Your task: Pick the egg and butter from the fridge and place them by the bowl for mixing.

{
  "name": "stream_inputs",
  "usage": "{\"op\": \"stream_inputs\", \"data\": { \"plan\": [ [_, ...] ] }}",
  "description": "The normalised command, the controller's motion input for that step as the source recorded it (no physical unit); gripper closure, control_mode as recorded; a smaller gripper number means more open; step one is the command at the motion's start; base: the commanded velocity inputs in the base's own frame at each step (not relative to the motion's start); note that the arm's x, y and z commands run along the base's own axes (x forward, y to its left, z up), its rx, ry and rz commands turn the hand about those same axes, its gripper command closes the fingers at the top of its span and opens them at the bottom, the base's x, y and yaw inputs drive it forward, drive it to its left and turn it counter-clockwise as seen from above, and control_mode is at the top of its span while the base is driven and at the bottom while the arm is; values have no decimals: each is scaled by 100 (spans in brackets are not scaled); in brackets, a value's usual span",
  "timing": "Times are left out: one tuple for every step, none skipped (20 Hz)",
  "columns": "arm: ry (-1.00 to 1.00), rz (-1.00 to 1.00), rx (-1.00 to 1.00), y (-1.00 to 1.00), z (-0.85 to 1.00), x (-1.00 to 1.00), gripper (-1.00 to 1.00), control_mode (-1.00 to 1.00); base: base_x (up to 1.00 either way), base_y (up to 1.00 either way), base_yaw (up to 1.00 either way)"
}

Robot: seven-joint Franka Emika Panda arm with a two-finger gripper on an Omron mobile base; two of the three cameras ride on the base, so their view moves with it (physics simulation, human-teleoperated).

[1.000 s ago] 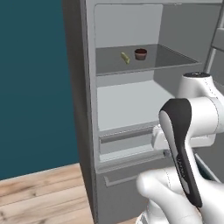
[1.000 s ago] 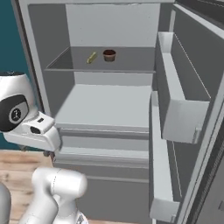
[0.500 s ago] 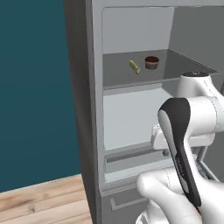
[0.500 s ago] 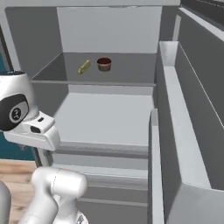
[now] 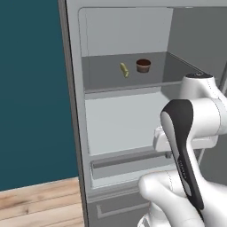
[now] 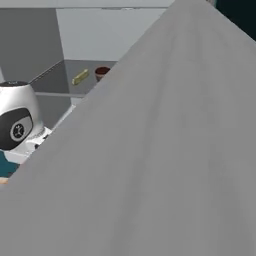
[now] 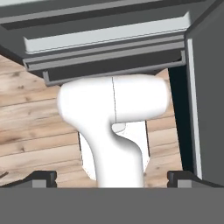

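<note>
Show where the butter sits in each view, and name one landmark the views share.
Left base view: the butter lies on the upper fridge shelf, left of the brown cup.
Right base view: upper left, butter left of the cup.
Hand view: not in it.
Shared landmark: the brown cup.

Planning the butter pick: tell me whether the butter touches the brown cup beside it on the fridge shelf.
Apart. The left base view shows bare shelf between the butter and the brown cup.

Teal wall above light wooden plank floor.
</note>
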Motion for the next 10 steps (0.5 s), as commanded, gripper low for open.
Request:
{"op": "stream_inputs", "data": {
  "plan": [
    [0, 0, 0, 0, 0, 0, -100, 100, 38, -17, 12],
    [0, 0, 0, 0, 0, 0, -100, 100, 45, -9, 9],
    [0, 0, 0, 0, 0, 0, -100, 100, 40, -6, 6],
    [0, 0, 0, 0, 0, 0, -100, 100, 44, -4, 5],
    [0, 0, 0, 0, 0, 0, -100, 100, 54, 0, 2],
    [0, 0, 0, 0, 0, 0, -100, 100, 49, 0, 1],
    [0, 0, 0, 0, 0, 0, -100, 100, 41, 0, 1],
    [0, 0, 0, 0, 0, 0, -100, 100, 38, 0, 1],
    [0, 0, 0, 0, 0, 0, -100, 100, 35, 0, 1],
    [0, 0, 0, 0, 0, 0, -100, 100, 36, 0, 0]
  ]
}}
